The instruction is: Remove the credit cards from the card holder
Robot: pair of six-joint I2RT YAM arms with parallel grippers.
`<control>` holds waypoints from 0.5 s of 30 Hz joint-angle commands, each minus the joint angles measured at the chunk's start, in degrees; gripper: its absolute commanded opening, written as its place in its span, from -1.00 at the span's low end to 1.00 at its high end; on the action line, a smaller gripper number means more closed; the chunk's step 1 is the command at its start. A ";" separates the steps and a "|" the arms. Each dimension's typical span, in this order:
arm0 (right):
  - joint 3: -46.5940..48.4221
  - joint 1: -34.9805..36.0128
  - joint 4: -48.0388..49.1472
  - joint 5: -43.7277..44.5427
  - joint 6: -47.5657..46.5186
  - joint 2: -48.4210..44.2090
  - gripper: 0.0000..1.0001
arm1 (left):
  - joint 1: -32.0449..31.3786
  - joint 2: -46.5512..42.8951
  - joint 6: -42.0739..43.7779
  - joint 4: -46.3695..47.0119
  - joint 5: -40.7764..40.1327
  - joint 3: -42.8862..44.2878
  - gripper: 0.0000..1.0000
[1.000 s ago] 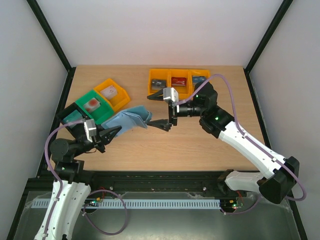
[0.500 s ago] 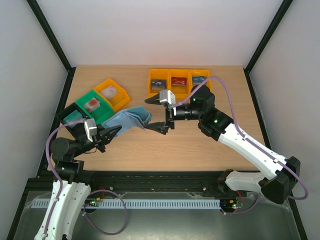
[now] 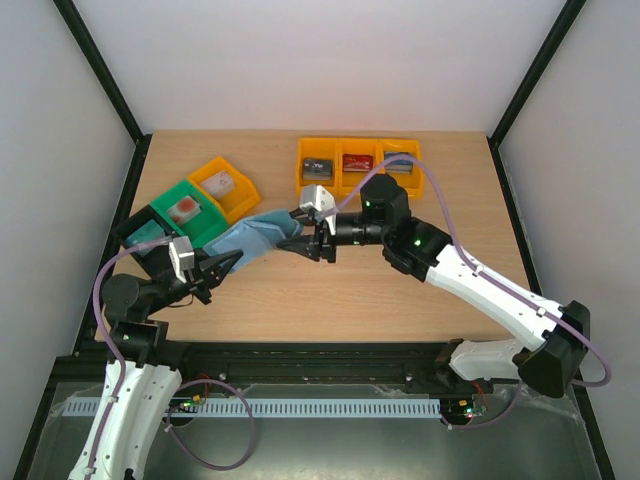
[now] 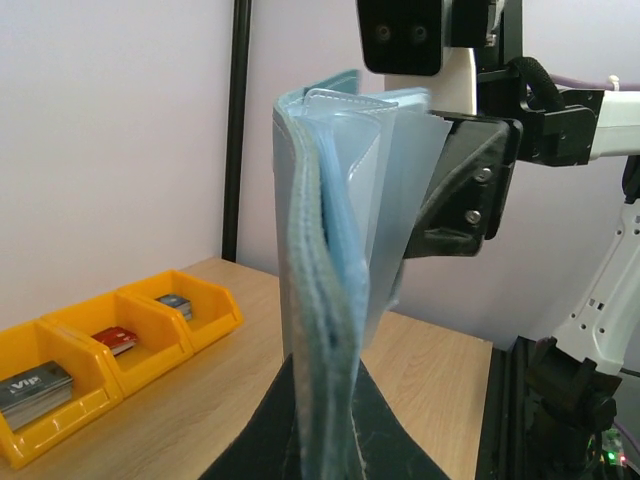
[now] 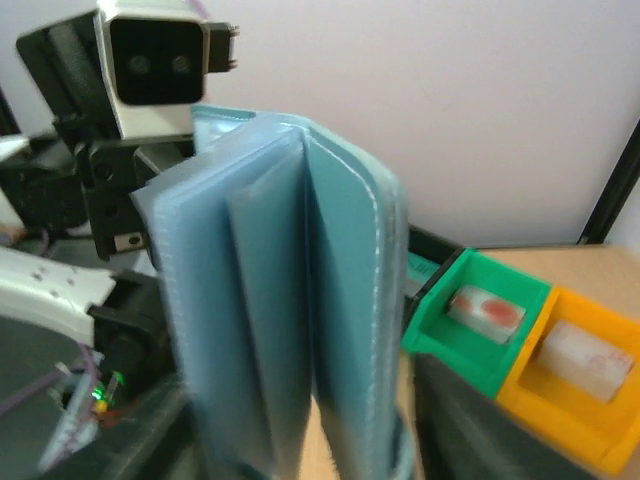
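**Card holder held up between the two tools**

The teal-blue, book-folding card holder (image 3: 255, 238) is held above the wooden worktop (image 3: 400, 290), left of centre, spanning the gap between the arms. Its paler, clear-plastic pocket leaves fan apart.

The left tool (image 3: 228, 264) is clamped on the card holder's near-left end. In the left wrist view the holder rises upright from between that tool's dark fingers (image 4: 250, 455).

The right tool (image 3: 308, 240) is at the opposite end, with its fingers (image 5: 470, 420) on either side of the leaves. They are closing but only straddle the leaves, not yet pinching them.

Behind the right tool, a row of three orange plastic bins (image 3: 336, 182) holds a dark grey card (image 3: 318, 167), a red card (image 3: 358, 162) and a bluish card (image 3: 400, 158).

Behind the card holder to the left, a green plastic bin (image 5: 450, 345) holds a white, red-marked card (image 5: 485, 308). Beside it, a single orange bin (image 5: 560, 420) holds a white card (image 5: 588, 358).
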 commanded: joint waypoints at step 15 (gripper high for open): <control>11.91 0.40 -10.00 52.75 16.95 10.77 -0.97 | 0.37 -0.28 6.19 -10.21 -37.82 -0.62 0.99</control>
